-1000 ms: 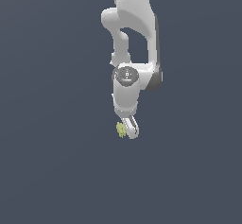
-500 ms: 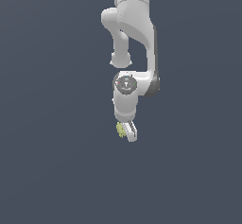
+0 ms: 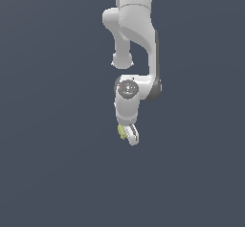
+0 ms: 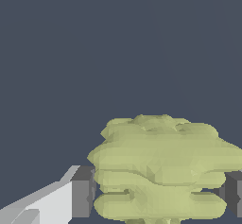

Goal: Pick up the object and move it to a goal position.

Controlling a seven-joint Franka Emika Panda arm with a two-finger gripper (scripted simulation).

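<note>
The object (image 4: 160, 168) is a pale yellow-green lumpy thing with a ridged surface. In the wrist view it sits between my two grey finger pads (image 4: 83, 192), which press on it from both sides. In the exterior view the object (image 3: 122, 131) shows as a small yellow-green bit at the tip of the white arm, held in my gripper (image 3: 128, 136) on the plain dark grey ground. My gripper is shut on the object. No goal mark shows in either view.
The white arm (image 3: 136, 39) comes down from the top of the exterior view. Only flat dark grey ground (image 3: 48, 164) surrounds it.
The arm has moved slightly down in the exterior view, to the object. The grip on the object is new.
</note>
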